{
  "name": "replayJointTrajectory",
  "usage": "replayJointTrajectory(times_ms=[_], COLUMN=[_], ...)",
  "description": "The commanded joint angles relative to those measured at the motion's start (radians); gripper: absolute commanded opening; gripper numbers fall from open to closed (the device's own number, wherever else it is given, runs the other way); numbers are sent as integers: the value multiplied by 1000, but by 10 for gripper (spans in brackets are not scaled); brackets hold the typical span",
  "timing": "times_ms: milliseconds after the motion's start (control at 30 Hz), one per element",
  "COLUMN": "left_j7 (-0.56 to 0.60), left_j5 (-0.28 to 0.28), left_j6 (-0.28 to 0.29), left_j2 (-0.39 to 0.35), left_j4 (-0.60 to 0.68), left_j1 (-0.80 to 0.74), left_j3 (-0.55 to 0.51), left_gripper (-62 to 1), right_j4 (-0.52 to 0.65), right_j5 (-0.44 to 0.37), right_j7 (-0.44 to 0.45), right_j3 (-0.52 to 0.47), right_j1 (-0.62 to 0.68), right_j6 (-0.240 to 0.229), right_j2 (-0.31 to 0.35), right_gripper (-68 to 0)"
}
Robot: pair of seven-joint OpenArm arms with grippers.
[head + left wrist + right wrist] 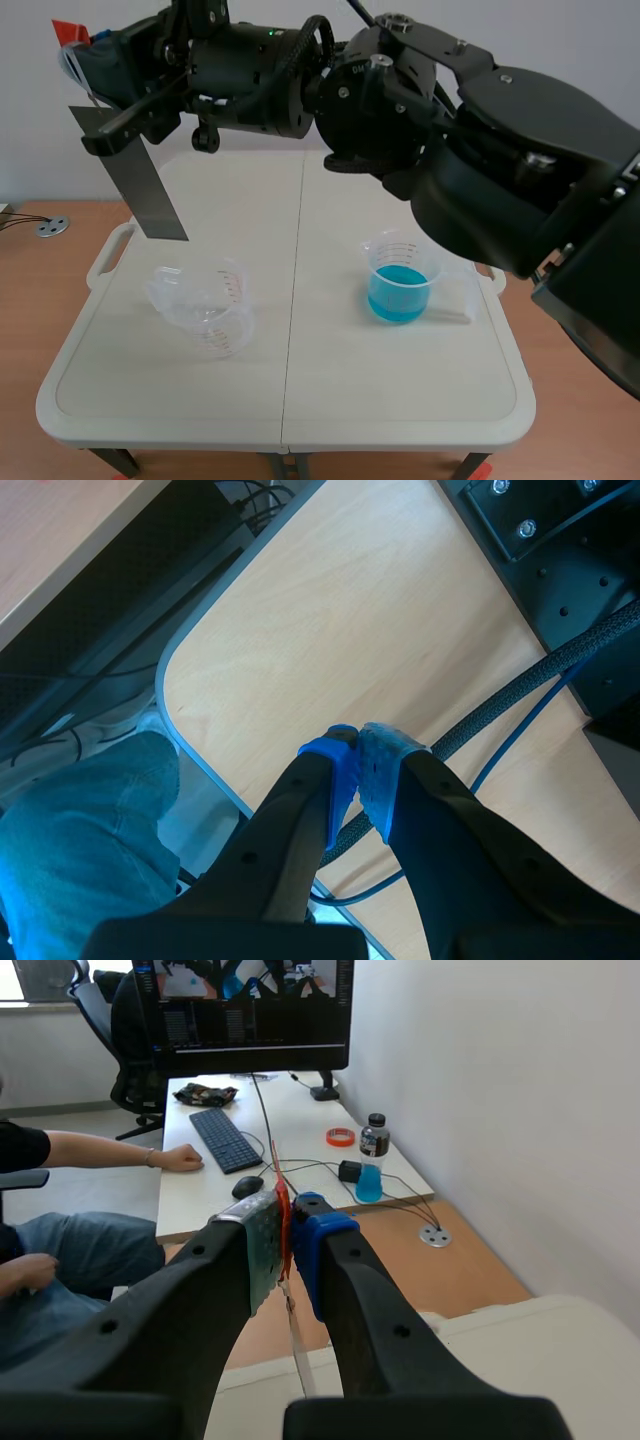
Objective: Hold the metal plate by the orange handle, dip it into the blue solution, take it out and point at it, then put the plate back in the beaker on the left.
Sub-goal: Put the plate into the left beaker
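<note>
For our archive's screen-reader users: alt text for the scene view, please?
The right arm's hand, stretched across from the right, holds a metal plate by its orange handle, hanging tilted above and left of an empty beaker. A beaker of blue solution stands further right on the white table.

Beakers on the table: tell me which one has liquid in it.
The right-hand beaker, part-filled with blue solution. The left-hand beaker is clear and empty.
</note>
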State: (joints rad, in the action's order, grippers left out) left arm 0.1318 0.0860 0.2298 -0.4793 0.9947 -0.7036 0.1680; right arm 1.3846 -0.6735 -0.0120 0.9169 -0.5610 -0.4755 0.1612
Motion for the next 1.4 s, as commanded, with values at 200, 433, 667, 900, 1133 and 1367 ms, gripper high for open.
replayJointTrajectory(times_ms=[200,433,667,900,1133,1367], left_j7=[7,8,7,8,7,8], left_j5=[-3,-3,-3,-3,-3,-3], left_j6=[1,1,1,1,1,1], left_j2=[0,0,0,0,0,0], left_j4=[11,11,11,11,11,11], left_j1=[-10,-8,-8,-8,-8,-8], left_j3=[-5,-5,-5,-5,-5,-5], left_gripper=[-575,-575,-575,-575,-575,-575], right_j4=[15,16,16,16,16,16], right_j5=[-15,-15,-16,-15,-14,-10], right_j7=[23,35,59,64,64,64], right_j3=[-9,-9,-9,-9,-9,-9], right_j1=[18,18,18,19,39,71], right_j6=[-4,-8,-8,-8,-8,-8], right_j2=[27,54,85,99,99,99], right_gripper=[-662,-662,-662,-662,-662,-662])
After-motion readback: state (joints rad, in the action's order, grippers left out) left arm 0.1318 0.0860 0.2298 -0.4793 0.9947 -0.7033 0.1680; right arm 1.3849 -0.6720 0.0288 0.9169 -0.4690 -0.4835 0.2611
